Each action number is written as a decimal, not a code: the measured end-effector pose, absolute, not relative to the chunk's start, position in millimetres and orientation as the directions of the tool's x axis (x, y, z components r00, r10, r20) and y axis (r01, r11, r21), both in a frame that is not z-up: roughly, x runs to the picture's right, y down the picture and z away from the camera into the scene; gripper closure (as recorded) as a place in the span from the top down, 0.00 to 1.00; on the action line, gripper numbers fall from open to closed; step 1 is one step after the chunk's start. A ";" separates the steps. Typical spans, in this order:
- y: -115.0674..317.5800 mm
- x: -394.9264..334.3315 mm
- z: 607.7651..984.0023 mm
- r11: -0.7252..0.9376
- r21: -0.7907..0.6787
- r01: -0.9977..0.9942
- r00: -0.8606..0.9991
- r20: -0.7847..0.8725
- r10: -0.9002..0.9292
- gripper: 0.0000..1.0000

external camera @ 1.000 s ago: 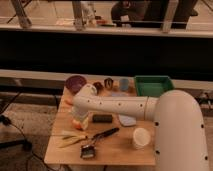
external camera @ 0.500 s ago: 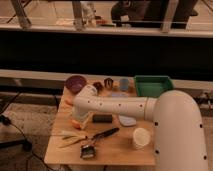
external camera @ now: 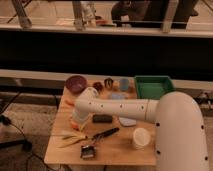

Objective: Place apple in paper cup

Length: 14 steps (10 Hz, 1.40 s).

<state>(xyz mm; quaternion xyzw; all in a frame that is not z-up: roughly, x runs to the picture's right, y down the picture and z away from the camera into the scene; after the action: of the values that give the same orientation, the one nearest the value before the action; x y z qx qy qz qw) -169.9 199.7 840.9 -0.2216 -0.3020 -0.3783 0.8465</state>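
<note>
A: One arm point(external camera: 125, 107) spans the table point(external camera: 120, 150), blocking its middle; green bin point(external camera: 152, 86) sits far behind the paper cup point(external camera: 141, 138).
B: Gripper point(external camera: 80, 121)?
A: Well left of the cup, low. Can't tell its grip. Apple not visible. Brush point(external camera: 100, 136) between them.

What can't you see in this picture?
- The gripper: at the table's left side, pointing down; its tip is blurry.
- The apple: not visible anywhere; possibly hidden under the gripper or arm.
- Inside the paper cup: too blurry to tell.
- Small things beside the red-brown bowl: too small to name.
</note>
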 end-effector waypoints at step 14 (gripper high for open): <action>169.2 28.8 653.9 0.795 -0.153 0.586 0.757 0.452 -0.472 0.00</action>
<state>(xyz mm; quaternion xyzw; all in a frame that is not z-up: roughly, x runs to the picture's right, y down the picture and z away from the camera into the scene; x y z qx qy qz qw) 28.8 169.2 653.9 -0.1441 -0.1994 -0.2856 0.9262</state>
